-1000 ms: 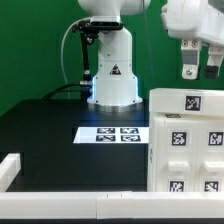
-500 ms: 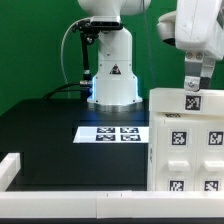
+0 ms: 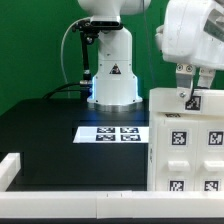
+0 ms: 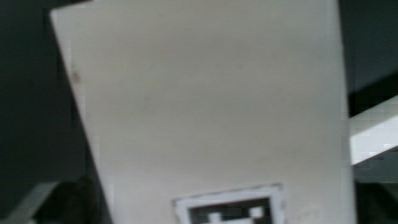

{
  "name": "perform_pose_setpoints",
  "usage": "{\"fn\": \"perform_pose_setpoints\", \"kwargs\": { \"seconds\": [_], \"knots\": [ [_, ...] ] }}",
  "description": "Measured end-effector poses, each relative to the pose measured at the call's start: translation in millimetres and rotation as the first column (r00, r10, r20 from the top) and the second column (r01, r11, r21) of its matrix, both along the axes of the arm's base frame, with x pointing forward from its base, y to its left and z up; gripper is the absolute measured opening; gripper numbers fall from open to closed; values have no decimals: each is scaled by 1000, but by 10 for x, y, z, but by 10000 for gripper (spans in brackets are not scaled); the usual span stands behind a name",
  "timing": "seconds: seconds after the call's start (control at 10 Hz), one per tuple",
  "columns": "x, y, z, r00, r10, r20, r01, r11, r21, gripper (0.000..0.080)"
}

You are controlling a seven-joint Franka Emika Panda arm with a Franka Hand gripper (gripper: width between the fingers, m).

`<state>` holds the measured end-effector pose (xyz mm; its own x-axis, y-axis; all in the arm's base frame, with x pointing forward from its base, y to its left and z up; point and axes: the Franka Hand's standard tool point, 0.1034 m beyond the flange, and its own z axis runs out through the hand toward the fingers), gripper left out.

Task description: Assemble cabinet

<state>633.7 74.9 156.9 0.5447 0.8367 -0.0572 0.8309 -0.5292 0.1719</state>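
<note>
In the exterior view there is one robot arm (image 3: 195,40) with one gripper (image 3: 190,95), and one robot base (image 3: 112,75) standing behind. One black table (image 3: 50,125) carries everything. One marker board (image 3: 112,134) lies flat on it, printed with four square tags. One large white cabinet part (image 3: 187,140) stands at the exterior view's right; six tags can be counted on its visible faces, though some are cut off by the picture's edge. One white L-shaped rail (image 3: 40,182) runs along the near edge. The wrist view shows one white panel (image 4: 205,110) carrying one tag (image 4: 235,208), partly cut off
</note>
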Motion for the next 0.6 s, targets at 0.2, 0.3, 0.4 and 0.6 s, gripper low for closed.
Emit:
{"fn": "perform_pose_setpoints", "kwargs": {
  "seconds": [0.2, 0.3, 0.4, 0.6],
  "knots": [
    [-3, -2, -2, 983, -182, 23, 182, 983, 23, 554],
    [-3, -2, -2, 969, -246, 30, 245, 969, 32, 554],
    [1, -1, -6, 929, -368, 48, 365, 929, 56, 554],
    [28, 15, -5, 791, -606, 87, 596, 794, 117, 554]
  ]
}}
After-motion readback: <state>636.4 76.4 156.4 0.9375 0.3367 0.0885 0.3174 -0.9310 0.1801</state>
